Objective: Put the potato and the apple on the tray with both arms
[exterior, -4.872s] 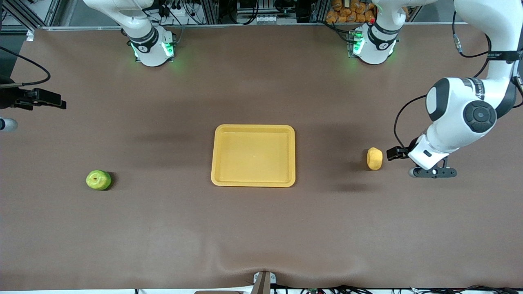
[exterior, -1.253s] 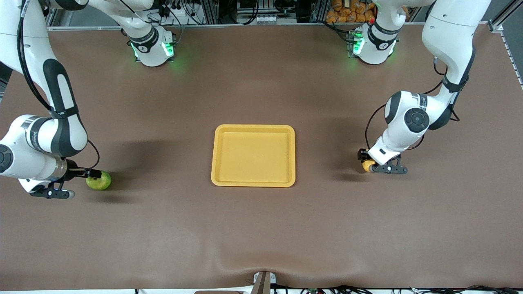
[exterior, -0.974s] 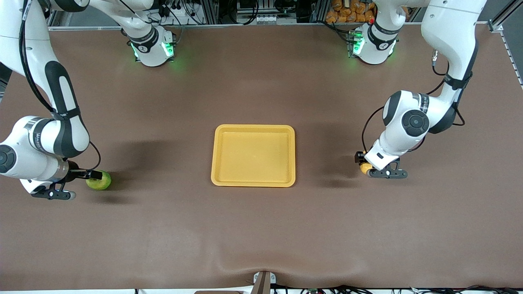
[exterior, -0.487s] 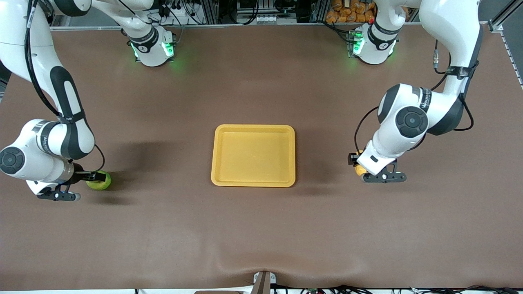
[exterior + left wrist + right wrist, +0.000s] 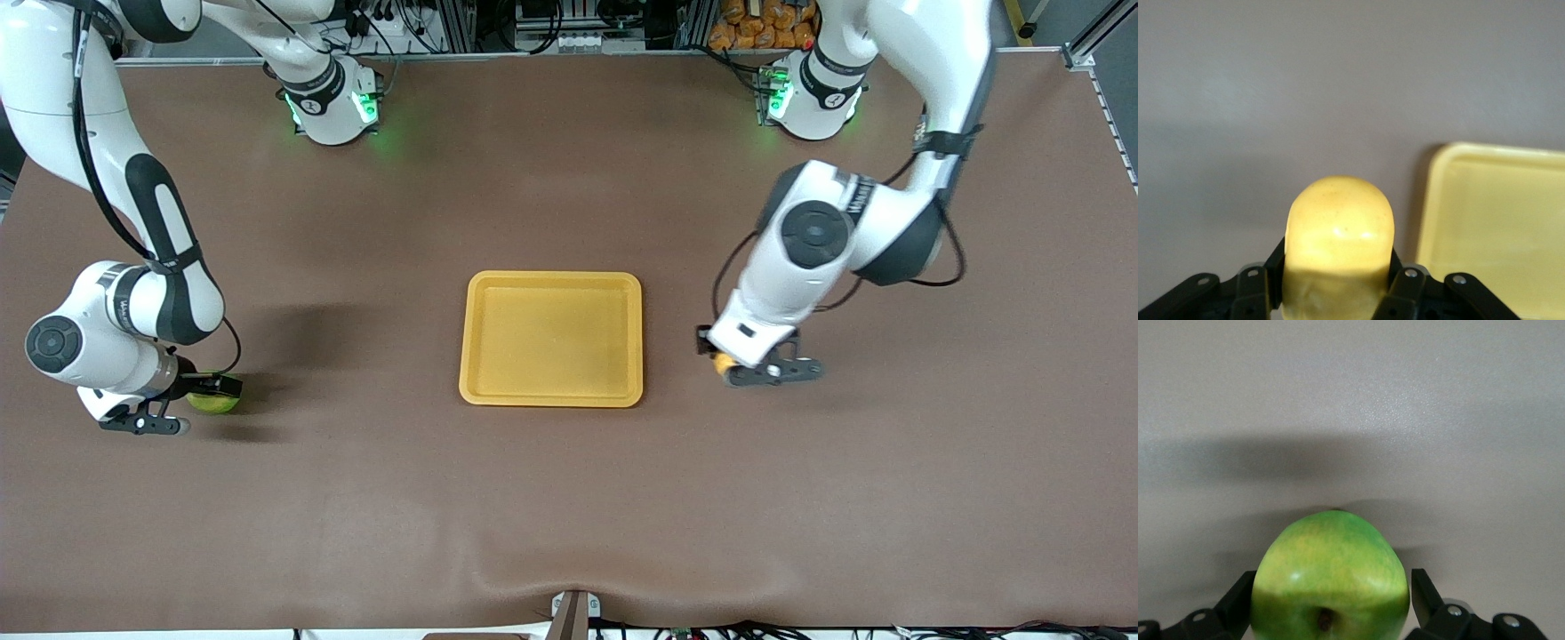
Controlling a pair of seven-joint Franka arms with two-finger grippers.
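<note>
The left hand (image 5: 722, 360), clenched on the potato (image 5: 1339, 250), has carried it almost to the tray (image 5: 551, 339); the right hand (image 5: 209, 393) straddles the apple (image 5: 213, 404) unclenched, so its delivery lags.

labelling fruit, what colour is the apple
Yellow-green apple with a brown stem dimple; the right wrist view shows it best.

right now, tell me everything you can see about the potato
The potato is a small oblong lump with smooth, shiny yellow skin and a few faint specks. The left tool is shut on it, a dark finger pressed against each side, its rounded end sticking out past the fingers. It is held over the brown table, just off the tray's rim toward the left arm's end, not on the tray yet. In the front view only a sliver shows under the wrist.
</note>
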